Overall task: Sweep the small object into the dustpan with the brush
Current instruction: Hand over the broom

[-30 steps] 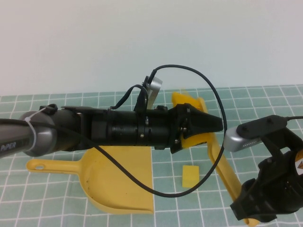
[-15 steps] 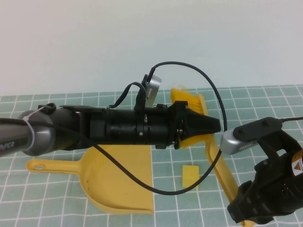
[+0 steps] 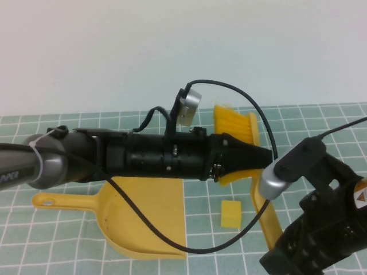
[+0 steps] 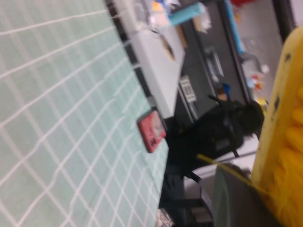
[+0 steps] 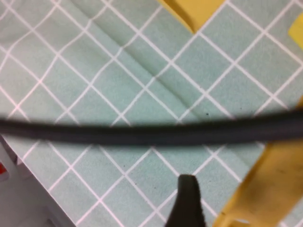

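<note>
Fingers of the left gripper (image 3: 252, 159) are clenched on the brush (image 3: 248, 150) near its bristle end, holding the bristles (image 3: 232, 122) up off the checked cloth (image 3: 321, 123). Just below those fingertips, a little nearer the robot, lies the small object (image 3: 231, 213), flat on the cloth. The dustpan (image 3: 146, 215) sits close beside it, on the arm side of the grip, its open edge facing the object with a narrow gap between them. The right gripper (image 5: 188, 198) hangs low over the brush handle's near end (image 3: 269, 226), beyond the left fingertips; its jaws look released, with one finger showing in the right wrist view and the handle beside it.

To sweep well, I judge the bristles should come down on the far side of the object from the dustpan, then drag straight toward the pan's lip, staying on the cloth.

Compared with a second ago, the left jaws have closed on the brush and lifted its head, and the right jaws have let go.
</note>
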`<state>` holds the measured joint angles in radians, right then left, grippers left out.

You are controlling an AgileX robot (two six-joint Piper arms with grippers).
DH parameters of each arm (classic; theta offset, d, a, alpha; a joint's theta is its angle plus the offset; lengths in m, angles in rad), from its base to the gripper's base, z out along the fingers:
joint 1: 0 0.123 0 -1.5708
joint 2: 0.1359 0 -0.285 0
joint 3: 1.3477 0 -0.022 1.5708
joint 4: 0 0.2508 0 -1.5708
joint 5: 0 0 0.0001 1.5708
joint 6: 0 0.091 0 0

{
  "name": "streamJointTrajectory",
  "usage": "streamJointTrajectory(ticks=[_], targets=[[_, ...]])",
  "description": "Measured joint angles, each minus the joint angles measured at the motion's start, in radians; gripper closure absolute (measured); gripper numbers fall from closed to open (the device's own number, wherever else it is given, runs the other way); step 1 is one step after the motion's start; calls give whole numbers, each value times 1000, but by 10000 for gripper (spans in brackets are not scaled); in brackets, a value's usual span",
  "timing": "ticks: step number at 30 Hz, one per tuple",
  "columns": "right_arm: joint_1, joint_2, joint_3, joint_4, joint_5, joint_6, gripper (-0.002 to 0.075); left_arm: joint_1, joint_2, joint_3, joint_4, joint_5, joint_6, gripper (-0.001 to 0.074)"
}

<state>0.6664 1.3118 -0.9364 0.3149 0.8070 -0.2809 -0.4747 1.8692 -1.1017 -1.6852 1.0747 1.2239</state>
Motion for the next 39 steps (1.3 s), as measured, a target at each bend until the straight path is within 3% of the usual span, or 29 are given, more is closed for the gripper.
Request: streamJointTrajectory(ticks=[5, 11, 19, 29, 39], targets=[[0, -62, 0, 4, 2, -96, 190, 27, 0, 0, 0, 114, 80, 579], [-2, -149, 0, 5, 4, -175, 192, 56, 0, 0, 0, 115, 144, 579], [-108, -167, -1, 85, 4, -347, 223, 58, 0, 0, 22, 117, 275, 580], [-348, -150, 9, 497, 20, -837, 226, 58, -38, -155, 217, 123, 252, 580], [-502, -85, 139, 1004, 124, -1329, 226, 58, -110, -300, 334, 131, 151, 580]])
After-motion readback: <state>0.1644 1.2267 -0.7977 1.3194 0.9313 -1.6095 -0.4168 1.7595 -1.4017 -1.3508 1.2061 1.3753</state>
